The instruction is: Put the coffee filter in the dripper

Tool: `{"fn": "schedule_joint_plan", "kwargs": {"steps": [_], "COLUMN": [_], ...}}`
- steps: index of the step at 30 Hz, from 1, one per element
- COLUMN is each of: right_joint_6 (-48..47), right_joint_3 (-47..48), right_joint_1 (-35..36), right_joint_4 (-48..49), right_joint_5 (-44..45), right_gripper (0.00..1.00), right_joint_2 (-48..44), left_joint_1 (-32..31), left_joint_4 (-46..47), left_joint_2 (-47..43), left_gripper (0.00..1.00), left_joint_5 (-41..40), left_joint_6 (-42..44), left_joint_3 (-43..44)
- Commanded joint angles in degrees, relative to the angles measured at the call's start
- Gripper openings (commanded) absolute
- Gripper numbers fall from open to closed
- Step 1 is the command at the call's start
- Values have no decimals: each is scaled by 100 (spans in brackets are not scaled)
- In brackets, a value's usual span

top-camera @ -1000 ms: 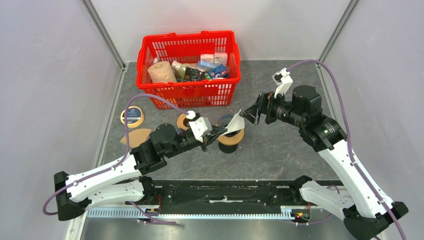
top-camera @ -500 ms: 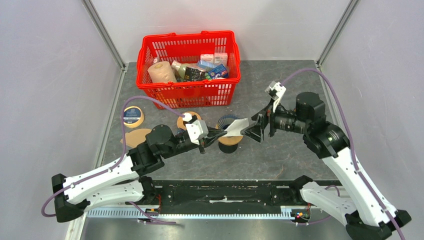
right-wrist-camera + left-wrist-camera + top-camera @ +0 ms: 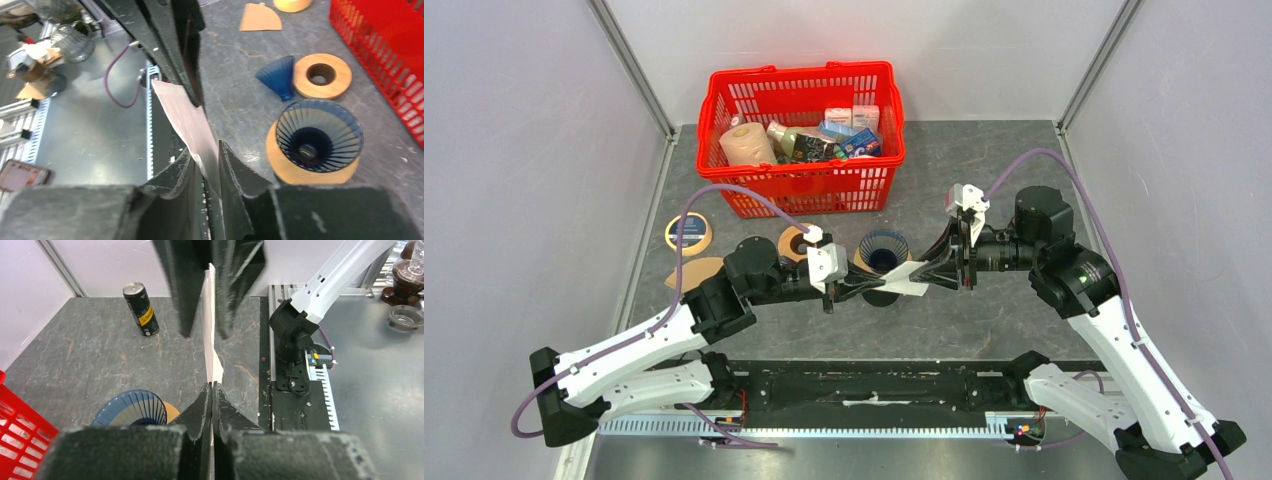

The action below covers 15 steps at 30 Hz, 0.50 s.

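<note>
The coffee filter (image 3: 904, 279), a flat white paper, is held edge-on just in front of the dripper (image 3: 883, 252), clear of its mouth. My left gripper (image 3: 871, 283) is shut on the filter's left end, and its pads (image 3: 204, 395) press the paper (image 3: 212, 350). My right gripper (image 3: 927, 278) faces it from the right. Its jaws straddle the filter's (image 3: 187, 120) other end with a narrow gap still showing between the fingers (image 3: 227, 157). The dripper's dark ribbed cone (image 3: 319, 135) sits on its tan wooden collar (image 3: 295, 172).
A red basket (image 3: 801, 190) of groceries stands behind the dripper. A separate wooden ring (image 3: 796, 243) and a small blue cone (image 3: 277, 76) lie to its left. Further left are a brown paper fan (image 3: 694, 271) and a round tin (image 3: 688, 232). A can (image 3: 141, 308) stands at far right.
My right gripper moved forward to the filter and narrowed its jaws around the free end. My left gripper carried the filter slightly forward, off the dripper's mouth.
</note>
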Motion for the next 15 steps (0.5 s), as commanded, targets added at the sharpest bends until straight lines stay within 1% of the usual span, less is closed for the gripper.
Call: {"fn": "schedule_joint_plan", "kwargs": {"steps": [1,2,3,4,5,6,9,13,15], "right_joint_6": [-123,-66,4,60,112,129,94,88,-4], "right_joint_3": [125,146,175,191,208,204,188,259,289], "right_joint_1": [-6,-6,-6,-6,-6,-2,-5,-6,-6], "right_joint_4": [184,206,224,232,259,292,398,391,398], "right_joint_5": [-786,-689,-560,-467,-382,-370,-468,-512,-450], "right_gripper": [10,0,0,0,0,0,0,0,0], "right_joint_2": [23,26,25,27,21,4,-2,148,180], "left_joint_1": [38,36,36,36,37,36,38,40,36], "left_joint_4": [-2,-74,-110,-110,-90,-3,386,436,443], "left_joint_2": [69,82,90,90,83,91,207,469,569], "left_gripper": [2,14,33,57,75,83,85,86,76], "left_joint_5": [209,170,111,58,-35,-119,-237,-162,-110], "left_joint_6": [56,43,5,-44,-123,-248,-651,-1096,-1262], "left_joint_3": [305,334,354,349,320,264,40,211,290]}}
